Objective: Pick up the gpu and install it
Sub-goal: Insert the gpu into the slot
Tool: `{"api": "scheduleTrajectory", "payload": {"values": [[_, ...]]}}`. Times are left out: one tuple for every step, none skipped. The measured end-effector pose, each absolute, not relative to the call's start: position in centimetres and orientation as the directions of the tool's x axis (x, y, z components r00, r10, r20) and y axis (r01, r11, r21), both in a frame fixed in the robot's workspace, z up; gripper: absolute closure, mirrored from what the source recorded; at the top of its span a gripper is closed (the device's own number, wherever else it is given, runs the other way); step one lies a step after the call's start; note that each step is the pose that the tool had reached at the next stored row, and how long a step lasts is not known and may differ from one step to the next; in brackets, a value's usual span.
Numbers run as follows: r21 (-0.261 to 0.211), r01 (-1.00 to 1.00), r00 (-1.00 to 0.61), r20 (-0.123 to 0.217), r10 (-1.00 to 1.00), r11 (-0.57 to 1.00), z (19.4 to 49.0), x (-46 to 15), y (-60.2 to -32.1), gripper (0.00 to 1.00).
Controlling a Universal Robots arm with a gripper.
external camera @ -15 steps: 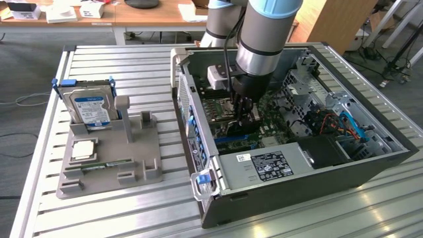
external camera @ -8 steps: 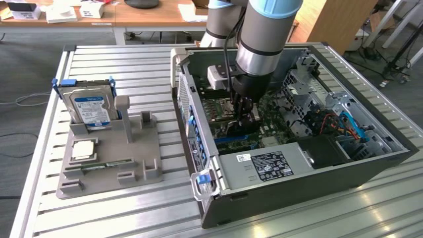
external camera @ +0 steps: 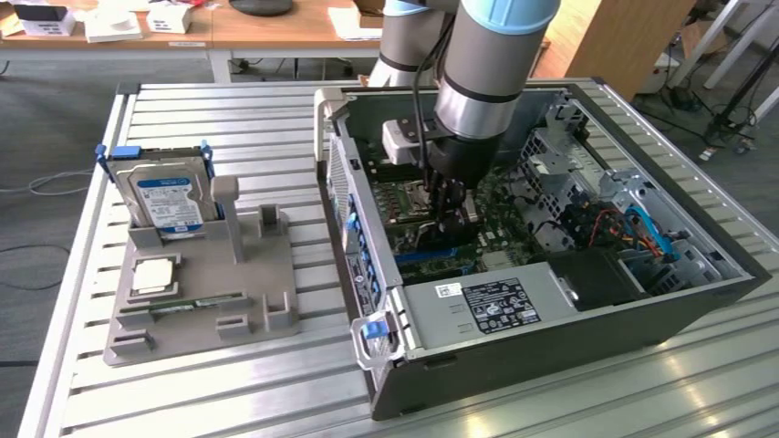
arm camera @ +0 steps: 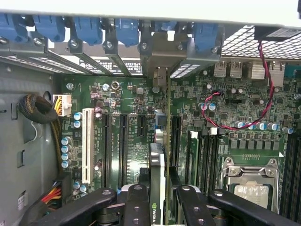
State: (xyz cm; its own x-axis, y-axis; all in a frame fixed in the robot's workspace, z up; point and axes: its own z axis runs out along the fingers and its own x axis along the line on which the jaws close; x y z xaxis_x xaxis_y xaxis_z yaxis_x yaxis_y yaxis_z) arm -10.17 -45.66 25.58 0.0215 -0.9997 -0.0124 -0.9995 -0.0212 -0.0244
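Note:
The gpu (arm camera: 157, 160) stands edge-on over the green motherboard (arm camera: 127, 99), a thin card with a pale metallic edge. Its bracket end (arm camera: 160, 77) reaches the rear slot openings under the blue clips. My gripper (arm camera: 157, 205) is shut on the card, with a black finger (arm camera: 136, 207) on each side of it. The card lies in line with the long black expansion slots (arm camera: 175, 141); I cannot tell whether it is seated. In the exterior view my gripper (external camera: 453, 217) reaches straight down into the open computer case (external camera: 548, 351), over the motherboard.
A red and black cable (arm camera: 235, 126) loops over the board beside the CPU socket (arm camera: 251, 186). The power supply (external camera: 487, 306) fills the case's near end. At the exterior view's left, a grey holder (external camera: 201, 292) carries a hard drive (external camera: 168, 196) and a memory stick (external camera: 195, 303).

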Motion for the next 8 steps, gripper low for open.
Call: {"api": "scheduleTrajectory", "payload": {"values": [[-0.023, -1.000, 0.021, -0.013, -1.000, -0.020, 25.58, -10.14, -45.66, 0.73], [-0.021, -1.000, 0.020, -0.013, -1.000, -0.019, 25.58, -10.11, -45.66, 0.73], [-0.019, -1.000, 0.019, -0.014, -1.000, -0.019, 25.58, -10.08, -45.66, 0.73], [-0.017, -1.000, 0.018, -0.014, -1.000, -0.018, 25.58, -10.04, -45.66, 0.73], [-0.016, -1.000, 0.017, -0.015, -1.000, -0.017, 25.58, -10.00, -45.66, 0.73], [-0.016, -1.000, 0.017, -0.015, -1.000, -0.017, 25.58, -9.94, -45.66, 0.73], [-0.015, -1.000, 0.016, -0.016, -1.000, -0.016, 25.59, -9.88, -45.66, 0.73], [-0.015, -1.000, 0.016, -0.017, -1.000, -0.016, 25.57, -9.81, -45.65, 0.73]]}}
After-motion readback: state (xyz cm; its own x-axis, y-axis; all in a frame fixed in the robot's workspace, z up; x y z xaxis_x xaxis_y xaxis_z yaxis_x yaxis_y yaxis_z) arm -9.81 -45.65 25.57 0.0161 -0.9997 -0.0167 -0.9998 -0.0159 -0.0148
